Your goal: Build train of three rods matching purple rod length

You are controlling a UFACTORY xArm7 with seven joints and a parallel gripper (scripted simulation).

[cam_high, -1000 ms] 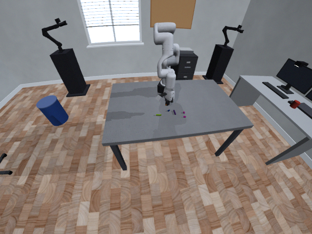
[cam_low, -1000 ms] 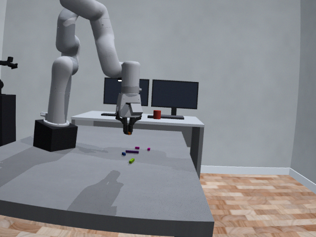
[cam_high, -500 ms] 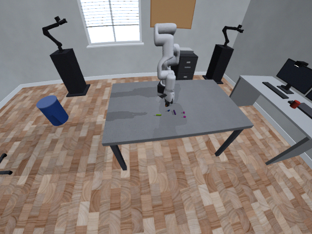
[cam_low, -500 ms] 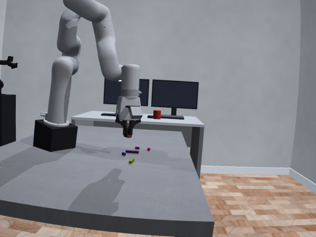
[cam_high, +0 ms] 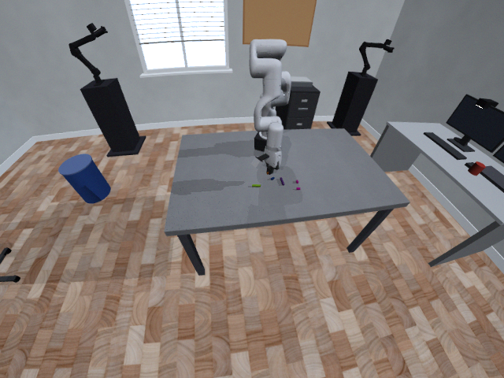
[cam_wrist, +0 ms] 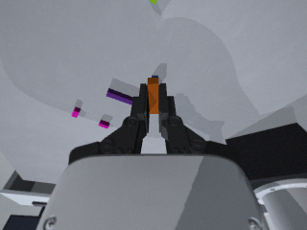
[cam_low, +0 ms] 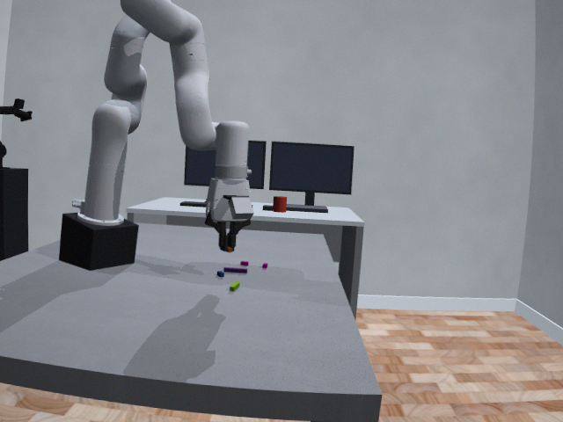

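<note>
Exterior view: my pincer [cam_high: 269, 171] [cam_low: 227, 248] [cam_wrist: 153, 94] grips orange rod [cam_high: 268, 172] [cam_low: 230, 249] [cam_wrist: 153, 96] above table [cam_high: 325, 162] [cam_low: 273, 345] [cam_wrist: 201, 62]; blue [cam_high: 272, 178] [cam_low: 220, 273] [cam_wrist: 154, 77], magentas lie scattered, no train yet; placing, aligning, release all left

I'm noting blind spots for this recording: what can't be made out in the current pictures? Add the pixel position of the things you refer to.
- Blue rod [cam_high: 272, 178] [cam_low: 220, 273] [cam_wrist: 154, 77]: mostly hidden in the wrist view, behind the orange rod [cam_high: 268, 172] [cam_low: 230, 249] [cam_wrist: 153, 96].
- Lime rod [cam_high: 256, 186] [cam_low: 234, 286] [cam_wrist: 153, 1]: cut off by the wrist view's top edge.
- Gripper pads' contact on the orange rod: too small in the top view.
</note>
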